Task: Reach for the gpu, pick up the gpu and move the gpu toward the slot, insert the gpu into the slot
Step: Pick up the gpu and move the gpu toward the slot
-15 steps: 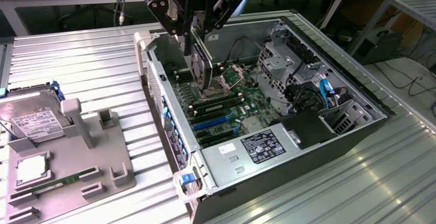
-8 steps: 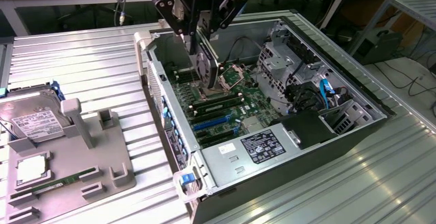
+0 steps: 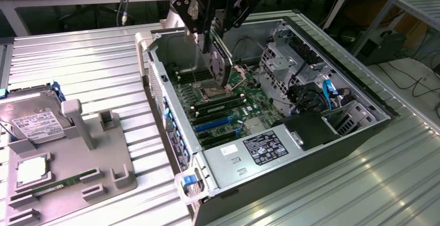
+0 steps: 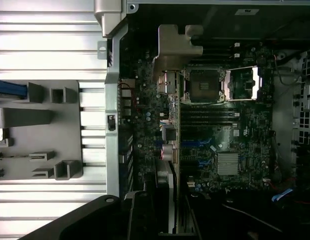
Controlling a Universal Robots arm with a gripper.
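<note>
Currently the claw is clamped on the gpu, which hangs over the CPU socket end of the motherboard. Its long axis looks near level, bracket at the far end (the slot lies flat). The blue slot sits further along the board toward the power supply, apart from the card.

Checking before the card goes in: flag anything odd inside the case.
Nothing spilled or visibly damaged. One oddity: the processor socket sits uncovered, its metal cover flipped open beside it. The gpu hangs on edge in the fingers, above the board, not in the slot.
</note>
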